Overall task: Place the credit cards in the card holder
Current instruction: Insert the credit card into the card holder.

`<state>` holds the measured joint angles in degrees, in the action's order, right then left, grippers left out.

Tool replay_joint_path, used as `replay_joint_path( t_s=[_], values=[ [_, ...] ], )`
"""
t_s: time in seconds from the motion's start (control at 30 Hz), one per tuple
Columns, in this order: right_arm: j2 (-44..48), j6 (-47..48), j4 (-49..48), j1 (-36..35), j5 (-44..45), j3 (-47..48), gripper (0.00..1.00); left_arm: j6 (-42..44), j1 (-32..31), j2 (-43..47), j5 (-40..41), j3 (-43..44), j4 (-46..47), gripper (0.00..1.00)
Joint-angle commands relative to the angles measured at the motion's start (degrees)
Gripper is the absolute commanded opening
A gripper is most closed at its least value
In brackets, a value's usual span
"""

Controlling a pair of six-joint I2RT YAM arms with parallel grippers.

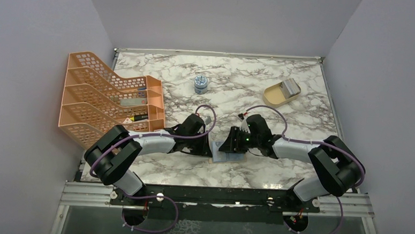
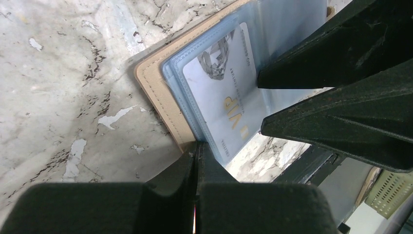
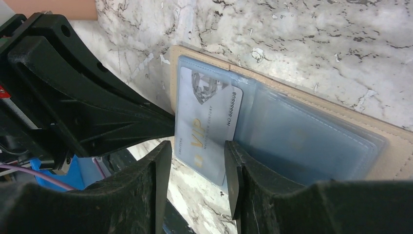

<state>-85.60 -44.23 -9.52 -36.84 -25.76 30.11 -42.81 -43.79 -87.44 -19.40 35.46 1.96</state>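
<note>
From above, the left claw (image 1: 210, 147) and right claw (image 1: 230, 146) meet over the holder (image 1: 237, 157). In the left wrist view, the left claw (image 2: 196, 152) is pressed together against the holder's tan edge just ahead, likely to steady it. In the right wrist view, the right claw (image 3: 197, 146) stands apart astride the card (image 3: 204, 122), which is almost fully in its pocket, seemingly to push it home.

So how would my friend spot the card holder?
Find the marble table, then its near middle, where the left gripper and right gripper meet. The card holder lies open there: tan outside, pale blue pockets inside, with a VIP card, unlike the beige dish.
</note>
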Motion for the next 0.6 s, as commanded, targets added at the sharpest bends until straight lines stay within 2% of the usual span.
replay_joint_path(
  t_s=[0.0, 0.2, 0.37, 0.47, 0.57],
  values=[
    [-0.66, 0.71, -3.37, -0.78, -2.81, 0.45, 0.43, 1.79, -0.66, 0.53, 5.05, 0.97, -5.51, 0.00],
    [-1.38, -0.28, -5.40, -0.87, -4.62, 0.77, 0.42, 2.69, 0.10, 0.55, 6.84, 4.01, -7.97, 0.00],
    [0.10, 0.82, -1.15, -0.81, -2.62, 2.53, 0.42, 1.38, 0.20, 2.75, 7.46, 4.11, -7.84, 0.01],
    [0.68, 2.84, 2.78, -0.87, -0.47, 4.65, 0.42, 1.32, 0.24, 4.65, 8.60, 4.38, -8.60, 0.08],
    [0.84, 6.22, 5.33, -0.79, 1.14, 7.16, 0.42, 1.60, 0.33, 6.75, 10.50, 4.91, -10.00, 0.25]
  ],
)
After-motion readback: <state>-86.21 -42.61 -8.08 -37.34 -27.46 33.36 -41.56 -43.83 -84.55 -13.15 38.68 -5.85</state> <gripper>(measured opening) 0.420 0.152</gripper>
